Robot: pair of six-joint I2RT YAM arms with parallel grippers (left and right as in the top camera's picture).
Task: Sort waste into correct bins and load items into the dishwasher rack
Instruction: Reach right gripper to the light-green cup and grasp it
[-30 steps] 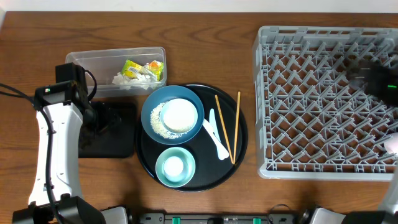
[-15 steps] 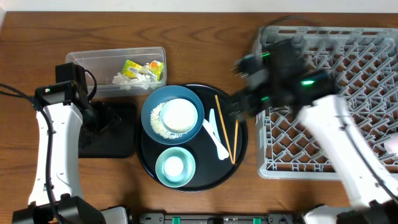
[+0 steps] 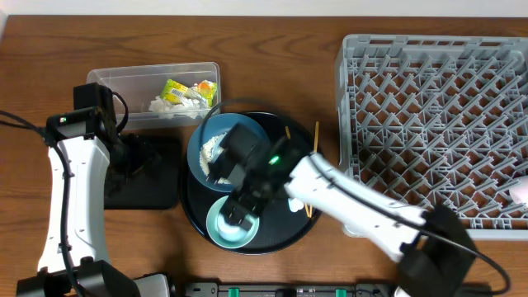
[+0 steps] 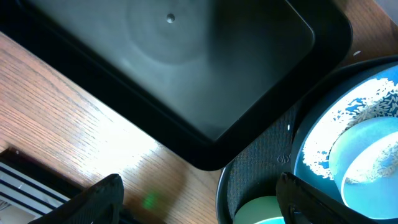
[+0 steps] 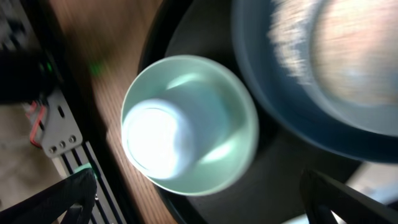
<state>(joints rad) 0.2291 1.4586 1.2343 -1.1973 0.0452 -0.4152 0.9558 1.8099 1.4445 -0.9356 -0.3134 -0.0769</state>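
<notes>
The dark-blue bowl (image 3: 206,148) holds rice grains (image 4: 336,118) and a white bowl (image 4: 373,155). It sits on the round black tray (image 3: 318,206), partly hidden by my right arm. The pale teal bowl (image 3: 216,229) with a white cup (image 5: 155,140) inside sits in front of it. My right gripper (image 3: 238,208) is open just above the teal bowl (image 5: 205,118). My left gripper (image 3: 136,157) is open and empty over the shallow black tray (image 3: 153,190). Wrappers (image 3: 186,89) and a tissue (image 3: 163,105) lie in the clear tub (image 3: 124,78). Chopsticks (image 3: 316,136) partly show. The spoon is mostly hidden.
The grey rack (image 3: 437,132) fills the right side. A white object (image 3: 520,191) shows at the right edge beside it. The black tray (image 4: 186,62) abuts the round tray (image 4: 261,168). Bare wood lies along the front edge.
My right arm swung from over the rack leftward across the round tray and now hangs above the teal bowl, covering most of the spoon. The left arm has not moved.
</notes>
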